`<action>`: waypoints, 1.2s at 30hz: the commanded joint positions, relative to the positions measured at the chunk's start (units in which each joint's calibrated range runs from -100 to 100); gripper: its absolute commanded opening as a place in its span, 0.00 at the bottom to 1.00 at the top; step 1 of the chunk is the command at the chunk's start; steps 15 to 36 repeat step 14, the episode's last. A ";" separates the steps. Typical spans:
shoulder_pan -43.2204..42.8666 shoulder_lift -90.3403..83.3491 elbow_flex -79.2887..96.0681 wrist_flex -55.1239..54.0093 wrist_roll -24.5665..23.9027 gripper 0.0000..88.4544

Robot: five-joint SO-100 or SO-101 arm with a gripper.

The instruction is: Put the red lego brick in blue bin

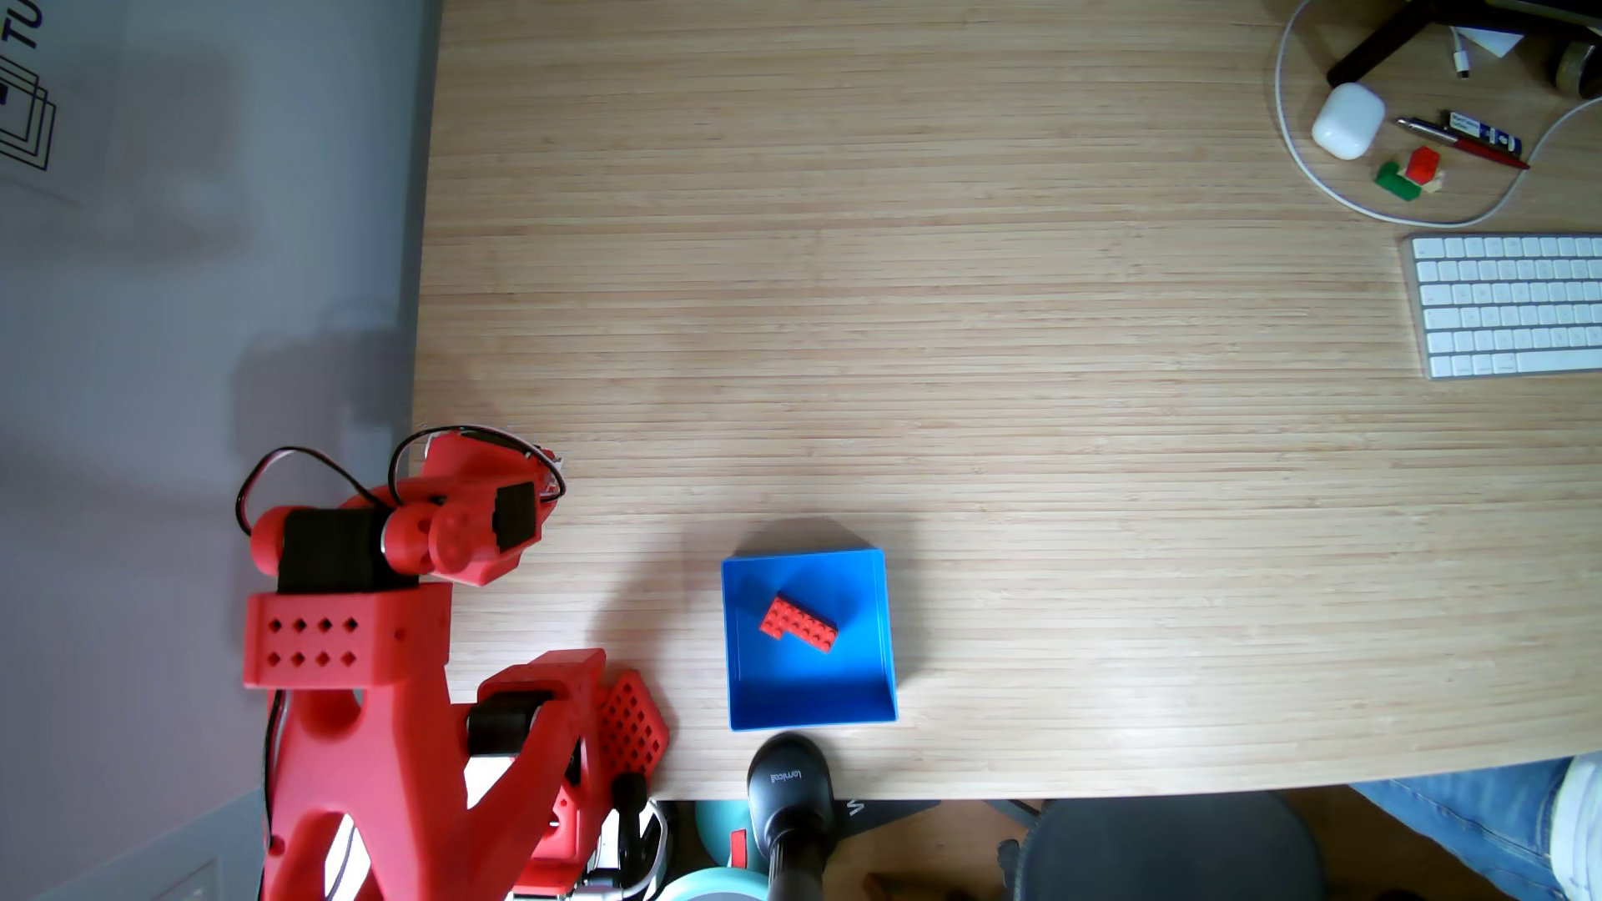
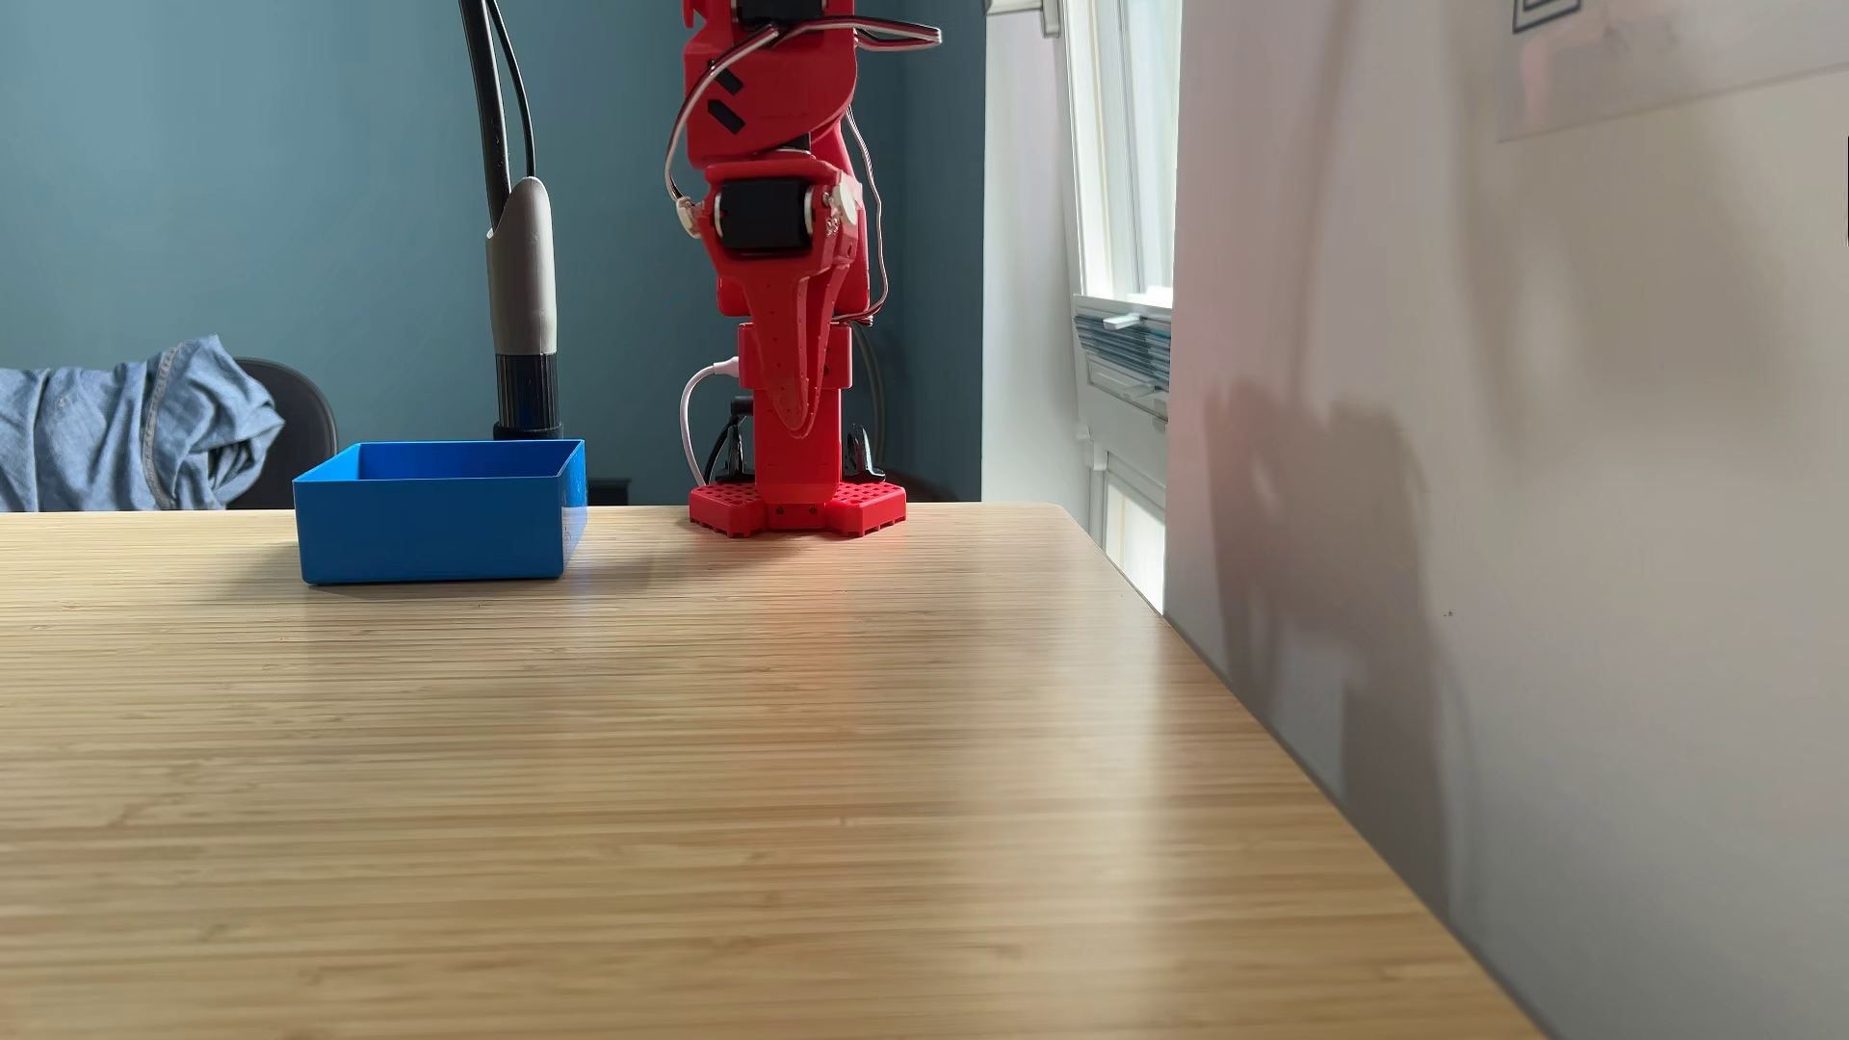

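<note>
red lego brick found lying flat inside blue bin.
bin is seen on the wooden table right of the folded red arm in a fixed view; the claw is closed and empty; keyboard is noted far right.

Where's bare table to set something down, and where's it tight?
Free: the wide stretch of table between the wall edge, the keyboard and the bin, which holds the brick. Crowded: the corner with earbud case, pens and cable; also the strip between bin and arm base.
</note>
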 commanded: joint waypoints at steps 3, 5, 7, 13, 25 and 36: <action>-1.16 -11.13 7.97 -3.88 0.20 0.00; -1.52 -12.62 9.97 -4.53 0.10 0.00; -1.88 -14.45 12.42 -5.10 0.00 0.00; -2.09 -17.26 16.59 -5.34 -0.29 0.00; -2.09 -17.51 17.14 -5.34 -0.29 0.00; -2.09 -17.51 17.14 -5.34 -0.29 0.00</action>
